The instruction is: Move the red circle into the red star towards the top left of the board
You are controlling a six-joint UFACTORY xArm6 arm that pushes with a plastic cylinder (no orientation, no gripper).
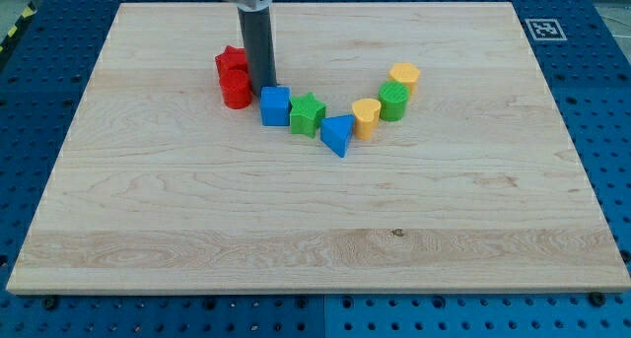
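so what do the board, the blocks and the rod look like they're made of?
Board: pale wood, matte, with visible grain and plank seams. Blocks, e.g. red circle and green star: probably plastic, with fine ridged lines on the sides, possibly 3D-printed. Rod: dark, smooth, slight sheen, either metal or plastic; my tip sits just to the view's right of the red circle.

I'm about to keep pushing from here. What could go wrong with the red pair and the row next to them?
1. My tip sits right beside the red circle, on its right, so a push may drive it left past the red star rather than up into it.
2. The red circle and red star look already in contact; further pushing may slide both toward the board's left edge.
3. The blue cube lies just below my tip; a sideways sweep could knock it and the green star.
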